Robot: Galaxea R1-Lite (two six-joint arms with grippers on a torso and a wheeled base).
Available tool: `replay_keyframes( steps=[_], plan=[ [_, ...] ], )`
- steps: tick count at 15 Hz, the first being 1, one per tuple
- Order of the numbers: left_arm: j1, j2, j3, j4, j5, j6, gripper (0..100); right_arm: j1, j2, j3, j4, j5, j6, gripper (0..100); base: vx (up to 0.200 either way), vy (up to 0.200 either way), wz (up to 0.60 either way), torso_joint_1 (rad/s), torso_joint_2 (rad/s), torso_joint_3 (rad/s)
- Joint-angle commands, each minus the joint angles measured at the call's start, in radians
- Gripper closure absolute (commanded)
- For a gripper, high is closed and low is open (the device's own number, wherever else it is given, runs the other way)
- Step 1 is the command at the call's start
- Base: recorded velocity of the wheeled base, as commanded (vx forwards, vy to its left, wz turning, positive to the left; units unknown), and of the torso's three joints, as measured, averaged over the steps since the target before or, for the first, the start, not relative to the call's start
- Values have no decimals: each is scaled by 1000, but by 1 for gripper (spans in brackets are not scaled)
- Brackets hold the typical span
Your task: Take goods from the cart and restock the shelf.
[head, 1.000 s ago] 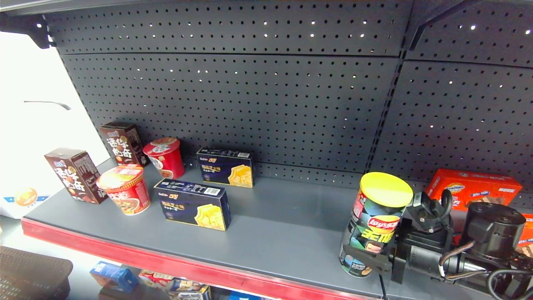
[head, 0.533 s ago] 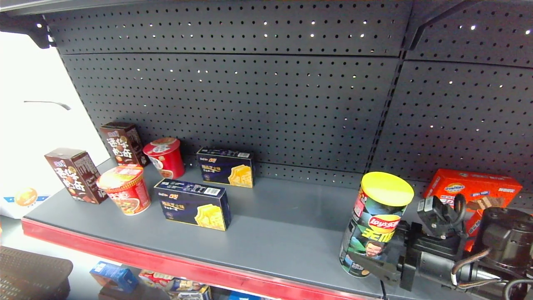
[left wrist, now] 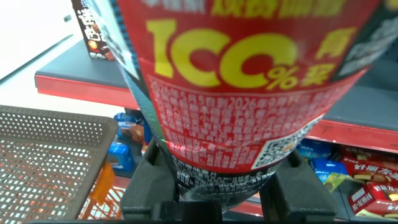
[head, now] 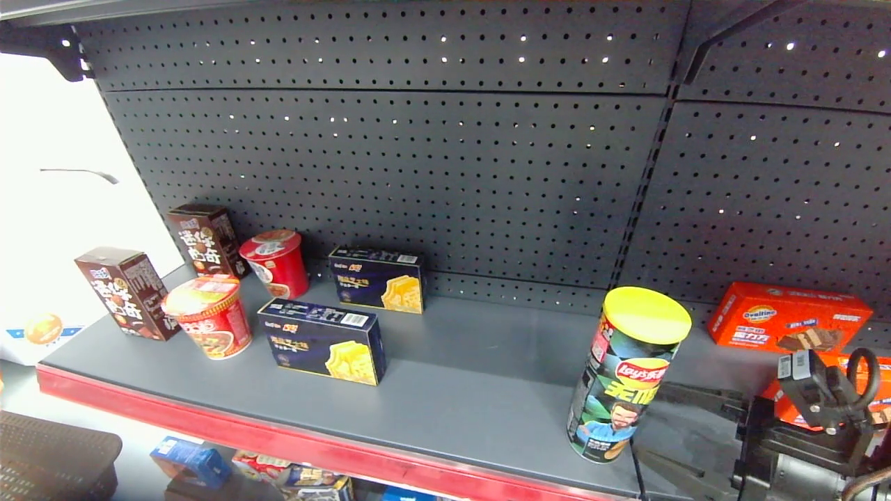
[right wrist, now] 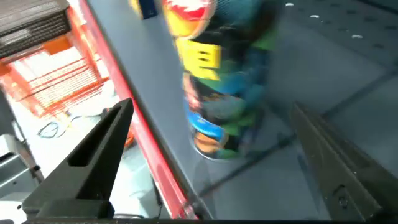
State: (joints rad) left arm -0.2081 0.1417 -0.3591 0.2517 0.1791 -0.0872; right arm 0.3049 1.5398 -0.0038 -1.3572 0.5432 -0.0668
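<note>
A chips can (head: 626, 376) with a yellow lid stands upright on the grey shelf (head: 459, 390), near its red front edge. My right gripper (head: 661, 423) sits just to the right of it, open, with its fingers apart from the can. The right wrist view has the same can (right wrist: 224, 81) standing between and beyond the spread fingers (right wrist: 106, 155) of the right gripper (right wrist: 211, 109). Below shelf level, my left gripper (left wrist: 221, 186) is shut on a red can (left wrist: 236, 81) with yellow print. The cart basket (left wrist: 50, 162) lies beside it.
On the left of the shelf stand two brown boxes (head: 129, 292), two red cup noodles (head: 209, 316) and two dark blue boxes (head: 324, 341). Orange boxes (head: 790, 316) lie at the right back. Bare shelf lies between the blue boxes and the chips can. A pegboard wall (head: 445, 174) closes the back.
My right gripper has let go of the yellow-lidded can and drawn back to the right. The can stays upright where it was set.
</note>
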Motion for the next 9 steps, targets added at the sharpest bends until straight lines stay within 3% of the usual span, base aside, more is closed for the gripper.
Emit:
replay_keyframes(
  steps=[1, 7, 9],
  plan=[
    [1, -1, -3, 0, 0, 0, 100, -50, -106, 4, 55, 1, -2, 0, 0, 0, 0, 0, 0, 0],
    [3, -11, -11, 0, 2, 1, 100, -79, -403, 1, 239, -5, -2, 0, 0, 0, 0, 0, 0, 0],
    [3, -28, -4, -3, 0, 4, 100, -138, -557, -8, 362, -5, -4, 0, 0, 0, 0, 0, 0, 0]
  ],
)
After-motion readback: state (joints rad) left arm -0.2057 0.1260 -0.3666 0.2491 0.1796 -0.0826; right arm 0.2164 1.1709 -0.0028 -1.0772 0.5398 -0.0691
